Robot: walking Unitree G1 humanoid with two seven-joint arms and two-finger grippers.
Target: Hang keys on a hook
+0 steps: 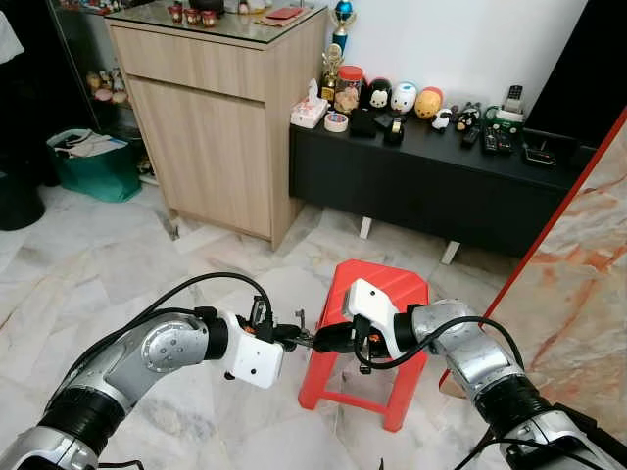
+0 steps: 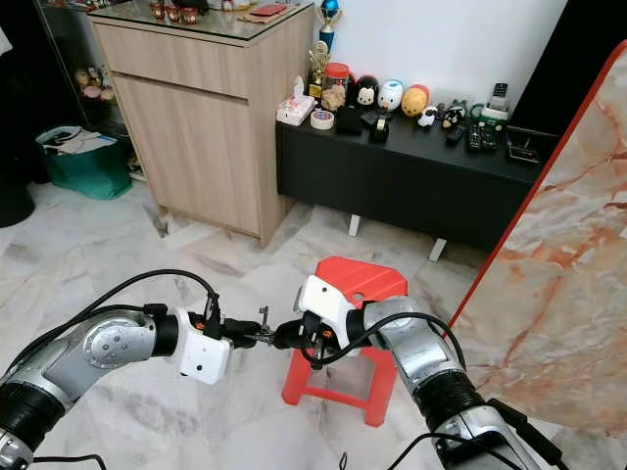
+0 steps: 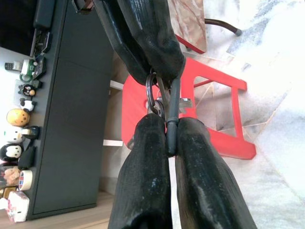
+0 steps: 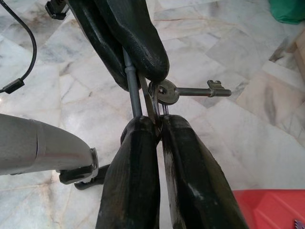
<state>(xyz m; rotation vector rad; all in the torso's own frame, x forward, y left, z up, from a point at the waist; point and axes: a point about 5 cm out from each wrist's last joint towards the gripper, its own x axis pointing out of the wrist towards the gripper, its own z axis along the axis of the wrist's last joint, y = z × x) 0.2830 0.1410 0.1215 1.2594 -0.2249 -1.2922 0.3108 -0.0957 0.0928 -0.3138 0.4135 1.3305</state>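
marble floor (image 1: 118,284) | keys (image 4: 164,93) pinched between left claw (image 1: 294,337), right claw (image 1: 323,340)

A home living room is showing here: marble floor (image 1: 88,274), a wooden cabinet (image 1: 211,117), a low black sideboard (image 1: 431,186) carrying toy figurines (image 1: 404,98), a red plastic stool (image 1: 377,294).

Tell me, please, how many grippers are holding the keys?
2. The left gripper pinches the grey bar of the keys from the robot's left. The right gripper pinches their ring from the right. They meet in front of the red stool.
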